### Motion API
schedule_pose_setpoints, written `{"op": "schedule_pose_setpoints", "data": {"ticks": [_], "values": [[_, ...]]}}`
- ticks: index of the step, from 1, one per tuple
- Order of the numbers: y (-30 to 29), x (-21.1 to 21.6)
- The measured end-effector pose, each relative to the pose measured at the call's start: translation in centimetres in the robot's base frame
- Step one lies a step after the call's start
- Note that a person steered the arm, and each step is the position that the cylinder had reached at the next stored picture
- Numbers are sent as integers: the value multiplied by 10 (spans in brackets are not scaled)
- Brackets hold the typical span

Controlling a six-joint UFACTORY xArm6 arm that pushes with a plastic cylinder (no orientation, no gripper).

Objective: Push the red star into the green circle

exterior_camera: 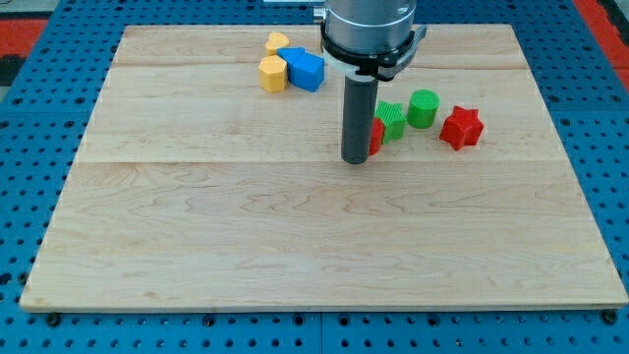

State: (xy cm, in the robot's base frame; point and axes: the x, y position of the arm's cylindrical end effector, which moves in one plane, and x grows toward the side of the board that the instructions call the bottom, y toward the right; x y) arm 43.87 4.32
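Not done yet: red star (462, 128) sat just at the green circle (424, 108)'s 4 o'clock, small gap left. My tip (356, 159), no pincer, was way off at the star's 9 o'clock.

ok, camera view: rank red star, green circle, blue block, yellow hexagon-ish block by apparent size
1. red star: widest footprint
2. blue block
3. yellow hexagon block and green circle: too alike to rank, and the yellow one sits farther toward the view's top.
My tip touches none of them.
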Motion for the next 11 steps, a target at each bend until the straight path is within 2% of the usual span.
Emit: {"op": "schedule_pose_setpoints", "data": {"ticks": [2, 3, 5, 6, 7, 8, 10, 11], "values": [[46, -31], [47, -31], [97, -24], [98, -10], [138, -5], [152, -13], [125, -97], [125, -89]]}}
